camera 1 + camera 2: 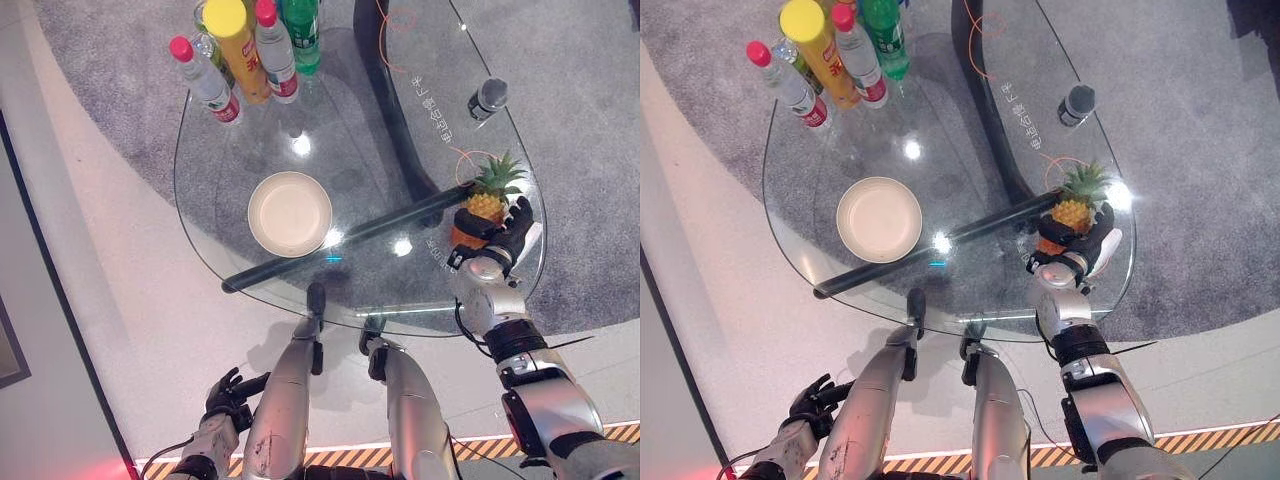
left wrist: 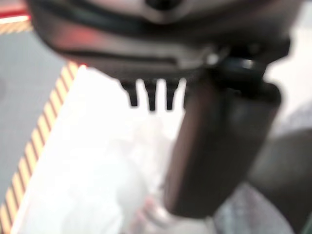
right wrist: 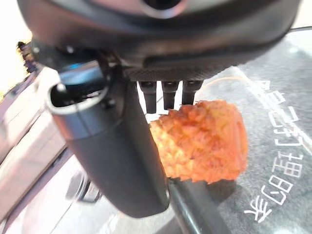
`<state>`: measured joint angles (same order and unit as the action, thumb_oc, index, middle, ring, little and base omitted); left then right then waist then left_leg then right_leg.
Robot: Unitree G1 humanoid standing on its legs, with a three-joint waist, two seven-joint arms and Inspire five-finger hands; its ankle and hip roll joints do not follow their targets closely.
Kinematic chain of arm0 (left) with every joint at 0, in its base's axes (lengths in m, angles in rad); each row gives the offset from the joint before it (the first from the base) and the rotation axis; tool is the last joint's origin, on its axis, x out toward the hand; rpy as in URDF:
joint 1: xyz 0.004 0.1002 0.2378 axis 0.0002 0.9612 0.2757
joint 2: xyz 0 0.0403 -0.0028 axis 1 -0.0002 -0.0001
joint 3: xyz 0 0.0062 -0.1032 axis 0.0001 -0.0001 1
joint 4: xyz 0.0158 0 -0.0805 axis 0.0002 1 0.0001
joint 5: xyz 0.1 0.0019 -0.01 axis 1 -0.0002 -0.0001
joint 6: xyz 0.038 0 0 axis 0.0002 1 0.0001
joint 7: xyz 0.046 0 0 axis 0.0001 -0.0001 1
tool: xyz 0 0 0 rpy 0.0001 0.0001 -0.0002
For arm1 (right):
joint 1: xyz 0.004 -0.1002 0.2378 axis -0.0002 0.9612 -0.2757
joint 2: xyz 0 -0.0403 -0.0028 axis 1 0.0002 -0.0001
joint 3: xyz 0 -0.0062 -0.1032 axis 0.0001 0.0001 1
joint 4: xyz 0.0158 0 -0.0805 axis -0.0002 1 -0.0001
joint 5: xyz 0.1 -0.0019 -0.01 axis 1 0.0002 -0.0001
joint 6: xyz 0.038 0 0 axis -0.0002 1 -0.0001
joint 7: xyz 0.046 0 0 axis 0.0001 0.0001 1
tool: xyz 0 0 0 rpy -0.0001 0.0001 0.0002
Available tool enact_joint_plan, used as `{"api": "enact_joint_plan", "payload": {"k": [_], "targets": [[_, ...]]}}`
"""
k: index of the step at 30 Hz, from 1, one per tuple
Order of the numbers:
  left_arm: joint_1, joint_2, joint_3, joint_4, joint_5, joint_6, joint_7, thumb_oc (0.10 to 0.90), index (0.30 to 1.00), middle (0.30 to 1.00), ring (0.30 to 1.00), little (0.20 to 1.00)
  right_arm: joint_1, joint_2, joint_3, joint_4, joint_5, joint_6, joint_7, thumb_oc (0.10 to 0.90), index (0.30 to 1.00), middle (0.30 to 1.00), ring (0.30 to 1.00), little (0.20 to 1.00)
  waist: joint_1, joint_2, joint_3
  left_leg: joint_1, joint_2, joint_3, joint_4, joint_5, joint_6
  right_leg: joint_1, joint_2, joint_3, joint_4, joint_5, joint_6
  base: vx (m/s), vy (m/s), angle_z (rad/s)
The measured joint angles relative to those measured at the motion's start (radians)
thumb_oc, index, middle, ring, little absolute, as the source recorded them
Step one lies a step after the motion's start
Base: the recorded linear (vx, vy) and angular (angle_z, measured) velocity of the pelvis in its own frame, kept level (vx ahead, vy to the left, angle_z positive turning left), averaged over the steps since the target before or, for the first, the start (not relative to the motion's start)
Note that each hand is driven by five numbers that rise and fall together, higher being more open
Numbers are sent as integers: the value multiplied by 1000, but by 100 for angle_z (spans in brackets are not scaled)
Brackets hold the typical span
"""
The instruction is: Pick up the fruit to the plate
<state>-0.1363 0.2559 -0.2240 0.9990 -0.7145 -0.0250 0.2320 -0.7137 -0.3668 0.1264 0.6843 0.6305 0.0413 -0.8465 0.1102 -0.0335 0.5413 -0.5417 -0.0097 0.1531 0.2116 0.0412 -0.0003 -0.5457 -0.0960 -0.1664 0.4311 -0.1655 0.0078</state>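
The right hand (image 1: 497, 238) had its fingers still open round the pineapple (image 1: 484, 205); lifting straight, then crossing to the plate (image 1: 290, 213) (worktop's glass is slippery), seemed wise.

Counter (image 1: 210, 215): rounded clear glass top, dark bar beneath; grey carpet and pale floor visible through it.
Plate (image 1: 290, 213): round, cream, empty; left of centre.
Bottles (image 1: 250, 45): cluster at far left edge; two clear with red caps, one yellow, one green, standing upright close together.
Pineapple (image 1: 484, 203): small, orange body, green crown; near right edge.
Can or jar: dark, grey-topped; far right part, well apart from plate.
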Motion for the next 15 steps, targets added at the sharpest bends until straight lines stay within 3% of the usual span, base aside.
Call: {"api": "enact_joint_plan", "payload": {"k": [9,15], "targets": [[-1,-3,-4,0,-1,-1,-2,800,900,900,900,900,-21,-42,-15,58,253,-30,1,800,900,900,900,900,-1,12,-2,0,1,-2,-5,7,6,-1,2,-8,-1,1,-2,0,0,0],[-2,-4,-6,0,-1,-3,-3,800,900,900,900,900,-19,-46,-41,61,321,-25,22,800,900,900,900,900,-2,15,-2,2,1,-11,-17,16,-8,-1,2,-18,-2,1,-4,2,4,4]]}}
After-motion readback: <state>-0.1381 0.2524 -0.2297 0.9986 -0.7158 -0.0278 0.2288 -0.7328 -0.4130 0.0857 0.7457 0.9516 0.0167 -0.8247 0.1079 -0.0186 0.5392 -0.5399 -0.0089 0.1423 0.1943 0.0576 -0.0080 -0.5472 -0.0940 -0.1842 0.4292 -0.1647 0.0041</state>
